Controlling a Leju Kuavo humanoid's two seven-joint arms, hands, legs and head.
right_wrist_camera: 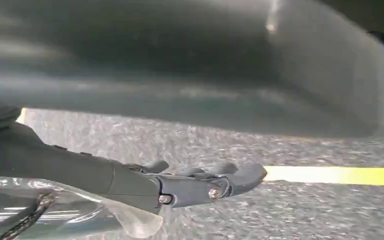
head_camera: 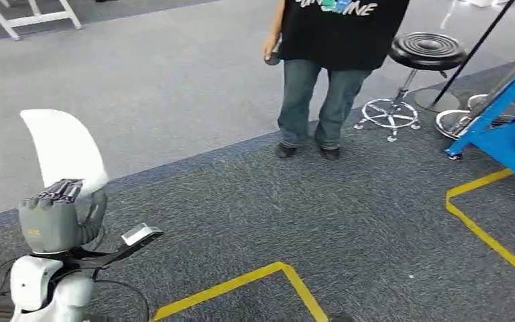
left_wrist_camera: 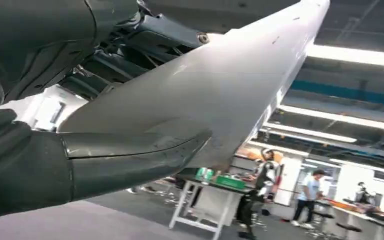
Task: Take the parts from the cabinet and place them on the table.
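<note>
White curved part [head_camera: 64, 147] sits gripped in my left hand [head_camera: 53, 218], long axis upright. Right hand [right_wrist_camera: 200, 182] is open and empty; no tabletop ahead.

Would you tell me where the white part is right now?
The white part is at the left of the head view, held upright in the left hand, above the dark carpet and well left of the standing person.
</note>
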